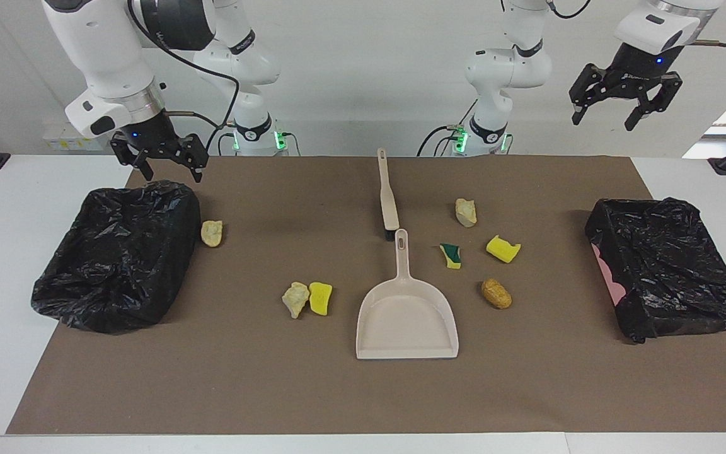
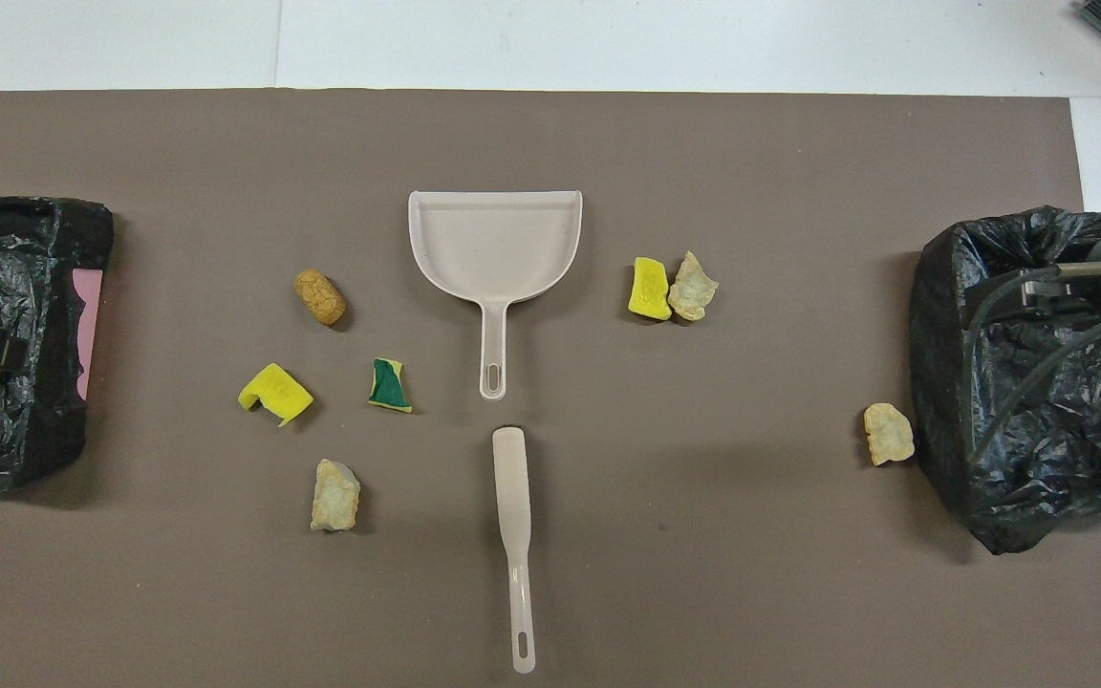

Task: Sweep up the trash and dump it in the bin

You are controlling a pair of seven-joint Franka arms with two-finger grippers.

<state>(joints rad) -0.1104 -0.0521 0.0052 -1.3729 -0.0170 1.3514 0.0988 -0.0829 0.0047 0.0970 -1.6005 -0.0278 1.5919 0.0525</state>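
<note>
Seven bits of trash lie scattered on the brown mat [image 1: 527, 378] on the desk: a brown potato-like lump [image 1: 496, 294], yellow sponge pieces [image 1: 503, 248] and pale rock-like lumps [image 1: 466, 212] around the beige dustpan [image 1: 406, 318] and brush [image 1: 388, 197]. One rock-like lump [image 1: 212, 232] lies below the right gripper [image 1: 167, 165], whose fingers stand apart over a black-bagged bin [image 1: 117, 255]. The left gripper [image 1: 622, 104] hangs with fingers apart above the other bin [image 1: 668, 265].

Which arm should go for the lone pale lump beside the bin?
Probably the right: its gripper hangs open above that bin, close to the lump; the left gripper waits at the other end.
</note>
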